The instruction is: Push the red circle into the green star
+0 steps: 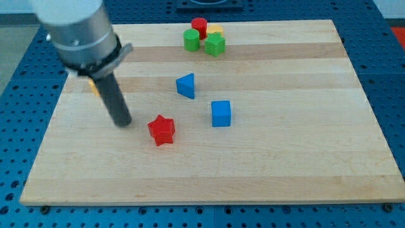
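Note:
The red circle (199, 26) stands near the view's top, at the board's far edge. The green star (215, 44) sits just below and right of it, close by; whether they touch I cannot tell. A green circle (191, 40) stands just left of the star, below the red circle. A yellow block (216, 30) is partly hidden behind the star. My tip (121, 121) rests on the board at the view's left, far from this cluster, just left of a red star (162, 130).
A blue triangle (186, 85) lies mid-board and a blue cube (221, 113) is to its lower right. A yellow piece (93, 86) peeks out behind the rod. The wooden board (285, 158) sits on a blue perforated table.

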Controlling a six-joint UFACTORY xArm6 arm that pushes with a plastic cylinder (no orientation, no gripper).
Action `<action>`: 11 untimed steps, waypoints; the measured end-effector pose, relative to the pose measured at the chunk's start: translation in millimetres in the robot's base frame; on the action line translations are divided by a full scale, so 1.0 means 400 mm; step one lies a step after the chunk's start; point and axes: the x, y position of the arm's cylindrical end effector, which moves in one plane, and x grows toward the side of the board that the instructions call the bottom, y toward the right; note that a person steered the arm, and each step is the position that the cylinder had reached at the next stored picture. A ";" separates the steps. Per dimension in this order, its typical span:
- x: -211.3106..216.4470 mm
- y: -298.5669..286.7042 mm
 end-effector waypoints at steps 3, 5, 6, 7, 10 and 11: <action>-0.567 0.047; -0.650 0.095; -0.650 0.117; -0.647 0.221; -0.646 0.401; -0.646 0.401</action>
